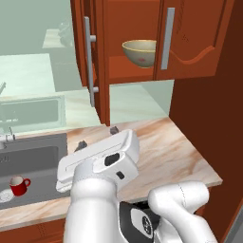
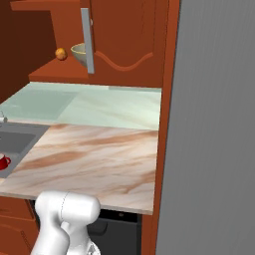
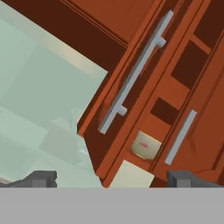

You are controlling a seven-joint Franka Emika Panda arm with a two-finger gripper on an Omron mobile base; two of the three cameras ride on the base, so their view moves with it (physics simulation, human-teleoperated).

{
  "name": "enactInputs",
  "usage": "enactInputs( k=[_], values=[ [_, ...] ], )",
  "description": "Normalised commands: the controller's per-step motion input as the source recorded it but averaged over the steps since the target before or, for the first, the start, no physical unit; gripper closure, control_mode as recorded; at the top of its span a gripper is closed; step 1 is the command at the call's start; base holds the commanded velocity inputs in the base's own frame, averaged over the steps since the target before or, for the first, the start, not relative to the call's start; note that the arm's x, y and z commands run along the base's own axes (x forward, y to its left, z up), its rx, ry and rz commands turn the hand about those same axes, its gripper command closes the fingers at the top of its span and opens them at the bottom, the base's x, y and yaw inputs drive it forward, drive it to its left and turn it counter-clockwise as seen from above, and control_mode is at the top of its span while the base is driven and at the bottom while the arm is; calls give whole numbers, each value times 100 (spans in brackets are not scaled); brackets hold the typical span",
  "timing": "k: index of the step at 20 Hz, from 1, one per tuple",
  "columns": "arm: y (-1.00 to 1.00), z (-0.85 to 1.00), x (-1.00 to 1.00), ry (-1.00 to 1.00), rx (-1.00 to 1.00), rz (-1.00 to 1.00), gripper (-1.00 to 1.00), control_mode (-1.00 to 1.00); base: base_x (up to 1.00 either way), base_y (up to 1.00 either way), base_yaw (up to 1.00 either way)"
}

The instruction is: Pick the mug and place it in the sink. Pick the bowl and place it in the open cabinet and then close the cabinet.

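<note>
The small red mug [image 1: 19, 185] stands inside the dark grey sink [image 1: 42, 156], close to a pale round dish; the right base view has the mug [image 2: 3, 162] at the left edge. The olive-tan bowl [image 1: 140, 52] rests on the shelf of the reddish-brown wall cabinet [image 1: 194, 47]. Its left door [image 1: 100, 71] is swung open and the right door is closed. My gripper [image 1: 98, 136] is open and empty, over the counter below the open door. In the hand view my gripper [image 3: 111, 179] faces the open door's long silver handle [image 3: 131, 76] and the bowl [image 3: 146, 145].
A marble counter [image 1: 171, 152] runs from the sink to a tall brown side panel [image 1: 213, 118] on the right. A small orange ball [image 2: 61, 54] lies on the cabinet shelf beside the bowl [image 2: 78, 52]. A grey wall [image 2: 219, 124] bounds the right side.
</note>
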Motion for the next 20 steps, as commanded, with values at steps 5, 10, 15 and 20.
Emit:
enactInputs(
  k=[5, 10, 15, 20],
  values=[
    [22, -7, 51, 0, 0, 0, -100, -100, 0, 0, 0],
    [16, -2, 32, 0, 0, 0, -100, -100, 0, 0, 0],
    [4, 0, 14, 0, 0, 0, -100, -100, 0, 0, 0],
    [0, 0, 25, 0, 0, 0, -100, -100, 0, 0, 0]
  ],
)
